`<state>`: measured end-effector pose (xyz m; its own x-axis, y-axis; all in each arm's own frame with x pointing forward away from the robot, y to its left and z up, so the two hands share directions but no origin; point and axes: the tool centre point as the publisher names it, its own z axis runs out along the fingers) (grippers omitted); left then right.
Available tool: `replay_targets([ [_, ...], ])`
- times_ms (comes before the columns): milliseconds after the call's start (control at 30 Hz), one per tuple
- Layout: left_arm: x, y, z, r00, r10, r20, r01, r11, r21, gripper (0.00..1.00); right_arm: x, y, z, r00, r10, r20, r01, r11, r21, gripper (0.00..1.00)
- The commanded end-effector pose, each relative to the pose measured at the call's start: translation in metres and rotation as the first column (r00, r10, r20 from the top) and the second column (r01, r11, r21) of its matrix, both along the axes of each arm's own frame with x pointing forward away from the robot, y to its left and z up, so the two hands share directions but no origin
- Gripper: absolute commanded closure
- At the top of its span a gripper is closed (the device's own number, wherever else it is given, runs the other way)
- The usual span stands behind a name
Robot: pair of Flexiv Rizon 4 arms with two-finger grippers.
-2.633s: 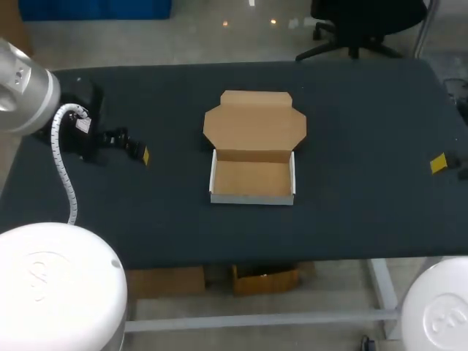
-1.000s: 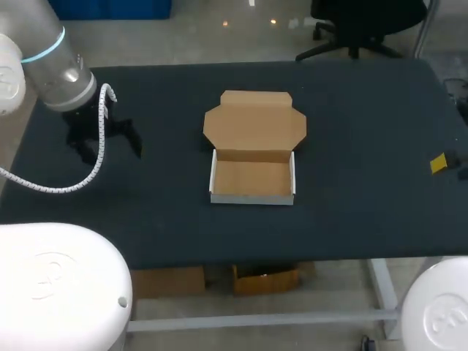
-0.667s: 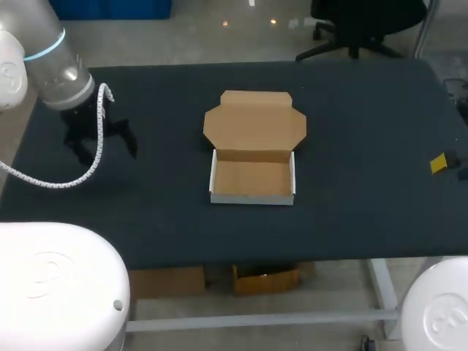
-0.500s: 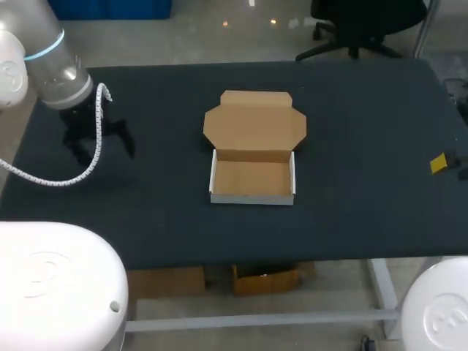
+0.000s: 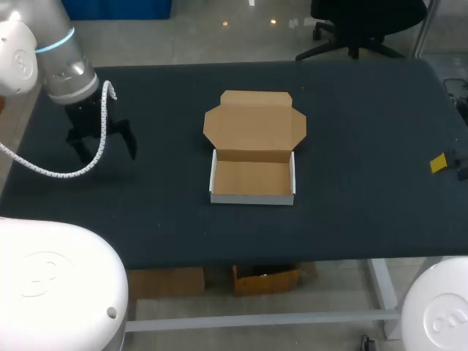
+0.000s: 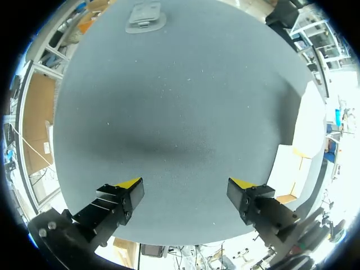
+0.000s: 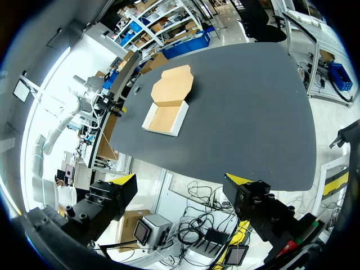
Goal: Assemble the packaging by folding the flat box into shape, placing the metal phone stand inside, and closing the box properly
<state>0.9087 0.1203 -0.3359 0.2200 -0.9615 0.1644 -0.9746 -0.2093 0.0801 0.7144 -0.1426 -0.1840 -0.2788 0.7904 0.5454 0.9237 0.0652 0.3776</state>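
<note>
The dark counter (image 5: 365, 110) carries 2 things. A box (image 5: 253, 179) sits open near its middle. It is a shallow tray with white outer walls and a brown inside, and its lid (image 5: 254, 123) is laid back flat on the surface toward the far edge. A grey metal stand (image 6: 145, 13) lies flat close to a counter edge, well apart from the box, and shows only in the two wrist views.
</note>
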Motion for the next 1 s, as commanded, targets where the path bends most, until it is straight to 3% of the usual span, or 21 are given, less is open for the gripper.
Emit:
replay_targets([
  [33, 0.002, 0.0, 0.001, 1.0, -0.001, -0.007, 0.001, 1.0, 0.003, 0.0, -0.002, -0.001, 0.002, 1.0, 0.001, -0.002, -0.001, 1.0, 0.0, 0.0],
  [333, 0.006, 0.0, -0.004, 1.0, 0.021, 0.014, -0.022, 0.999, 0.048, 0.0, -0.002, -0.001, 0.002, 1.0, 0.001, -0.002, -0.001, 1.0, 0.0, 0.0],
  [733, 0.033, 0.024, -0.027, 0.998, 0.055, 0.017, -0.056, 0.996, 0.063, 0.0, -0.002, -0.001, 0.002, 1.0, 0.001, -0.002, -0.001, 1.0, 0.0, 0.0],
  [1000, 0.05, 0.032, -0.041, 0.996, 0.051, 0.079, -0.06, 0.99, 0.129, 0.0, -0.002, -0.001, 0.002, 1.0, 0.001, -0.002, -0.001, 1.0, 0.0, 0.0],
])
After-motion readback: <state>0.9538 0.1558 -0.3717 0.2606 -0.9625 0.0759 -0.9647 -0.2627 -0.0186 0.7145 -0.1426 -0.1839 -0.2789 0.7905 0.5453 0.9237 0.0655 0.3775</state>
